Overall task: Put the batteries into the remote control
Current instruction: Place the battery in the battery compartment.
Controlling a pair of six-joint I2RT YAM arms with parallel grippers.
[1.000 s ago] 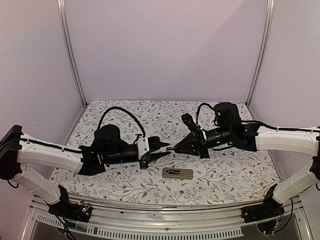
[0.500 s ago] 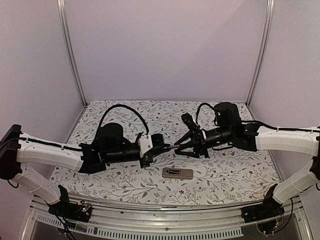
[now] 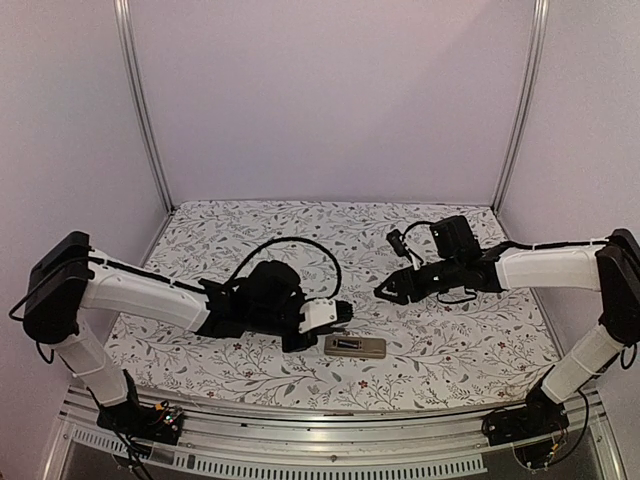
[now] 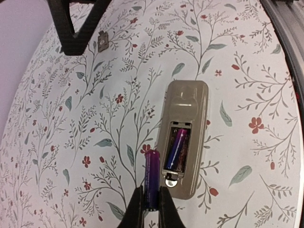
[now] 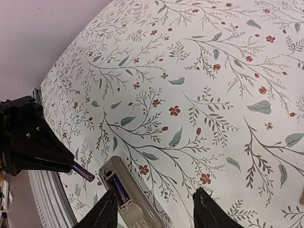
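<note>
- Two batteries show in the left wrist view: the held battery (image 4: 152, 173) and the seated battery (image 4: 176, 149).
- The left gripper (image 4: 152, 202) has its fingers (image 4: 137, 211) clamped on the lower end of the held battery. The rest of this purple, dark cylinder sticks out past the fingertips.
- The held battery sits just beside the long edge of the remote control (image 4: 185, 114), level with its open bay. Whether the two touch cannot be told.
- The remote control lies on the floral cloth (image 4: 71, 142) with its grey-tan back up. The seated battery lies inside the open bay.
- From above, the remote control (image 3: 355, 346) lies near the front middle of the table. The left gripper (image 3: 343, 312) is just behind it.
- The right gripper (image 3: 383, 292) is farther back and to the right, apart from the remote.
- The right gripper's fingers (image 5: 206, 211) stand apart, and cloth and part of the remote control show between them in the right wrist view.
- A small tan piece (image 4: 101, 40) lies on the cloth near the right gripper. What it is cannot be told.
</note>
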